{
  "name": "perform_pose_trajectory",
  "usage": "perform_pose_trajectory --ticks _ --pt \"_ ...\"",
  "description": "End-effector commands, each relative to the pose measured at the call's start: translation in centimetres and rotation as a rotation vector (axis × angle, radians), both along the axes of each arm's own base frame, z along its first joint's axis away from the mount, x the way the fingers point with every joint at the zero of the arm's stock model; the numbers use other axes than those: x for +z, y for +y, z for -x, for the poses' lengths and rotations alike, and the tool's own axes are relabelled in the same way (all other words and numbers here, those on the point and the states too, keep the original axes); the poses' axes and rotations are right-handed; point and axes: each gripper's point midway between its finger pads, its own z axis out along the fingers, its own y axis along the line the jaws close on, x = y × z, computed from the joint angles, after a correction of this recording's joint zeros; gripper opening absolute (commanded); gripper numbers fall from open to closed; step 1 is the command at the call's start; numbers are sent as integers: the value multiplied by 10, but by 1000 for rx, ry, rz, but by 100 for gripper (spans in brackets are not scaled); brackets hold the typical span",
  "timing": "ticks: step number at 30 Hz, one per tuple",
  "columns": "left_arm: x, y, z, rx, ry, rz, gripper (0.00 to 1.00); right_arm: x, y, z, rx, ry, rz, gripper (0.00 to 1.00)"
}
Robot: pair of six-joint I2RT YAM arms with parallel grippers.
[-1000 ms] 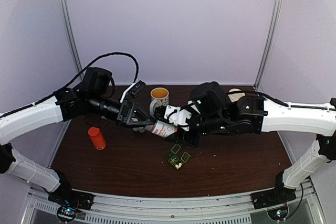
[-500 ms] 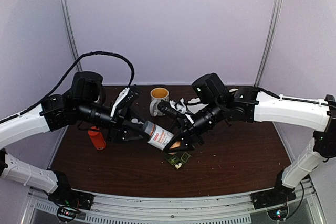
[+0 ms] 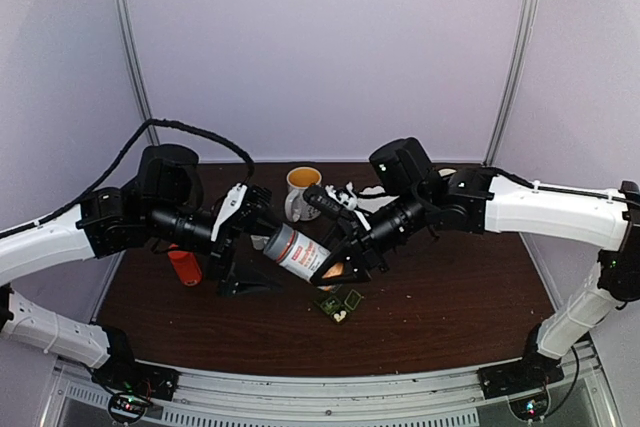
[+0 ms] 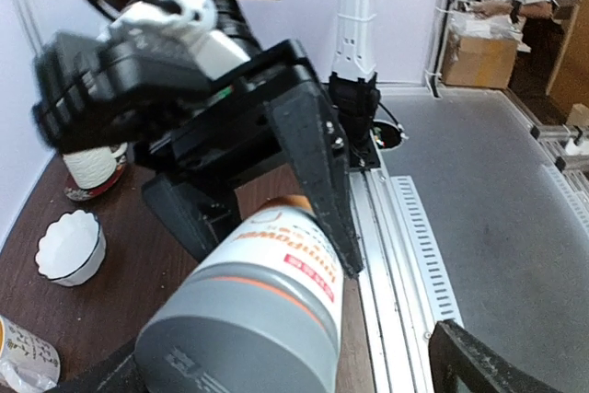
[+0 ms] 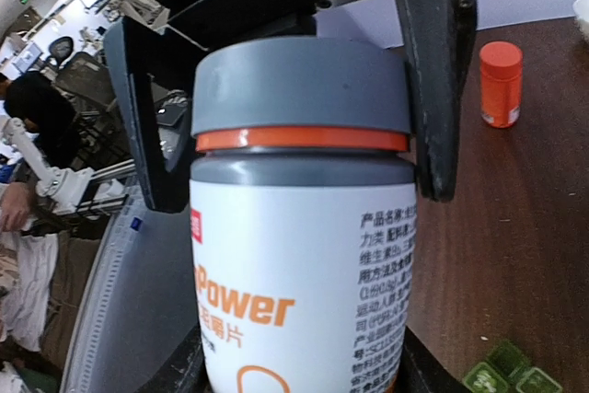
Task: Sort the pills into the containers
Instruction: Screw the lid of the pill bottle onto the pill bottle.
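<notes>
Dark brown table (image 3: 450,297) is enclosed by pale walls. A mug (image 3: 303,187) stands at the far side and an orange vial (image 3: 184,264) at the left, both apart from the work.

The bottle (image 3: 300,255) is held tilted in mid-air between the arms, with its cap (image 3: 279,243) toward the left arm. The right gripper (image 3: 335,265) is clamped on the bottle body and carries it. The left gripper (image 3: 250,247) is spread wide, one finger on each side of the cap, and nothing is gripped by it. The cap is still seated on the neck. The box (image 3: 338,301) lies flat on the table beneath the right gripper. White pills are in one compartment of it.

Cap removal is judged to be the step in hand. The left jaws should be centred on the cap and closed squarely on its grey skirt, not on the orange ring. Rotation should be applied about the bottle axis only. The body must be held firm by the right gripper so that no slip occurs. The bottle mouth should be kept raised until the cap is clear, so that spillage outside the box is avoided.
</notes>
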Motion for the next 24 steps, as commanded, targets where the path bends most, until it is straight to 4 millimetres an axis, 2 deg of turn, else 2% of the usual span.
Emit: perform_pose_trajectory --ticks 1,4,6,9,13,18,24 --pt "24 -2 -20 207 211 73 97 27 -13 -48 -250 -288 -29 0" --pt "34 0 -33 310 408 97 97 23 -24 -68 -368 -407 4 0" --pt "38 -2 -32 297 528 111 98 22 -32 -78 -431 -475 16 0" --pt "41 -5 -28 267 627 121 98 22 -40 -89 -509 -588 46 0" --pt "39 -6 -42 345 754 114 98 16 -50 -102 -612 -778 142 0" --pt "53 -17 -43 271 981 152 97 19 -51 -101 -660 -887 152 0" --pt "25 -23 -53 365 1066 8 95 23 -46 -95 -650 -925 146 0"
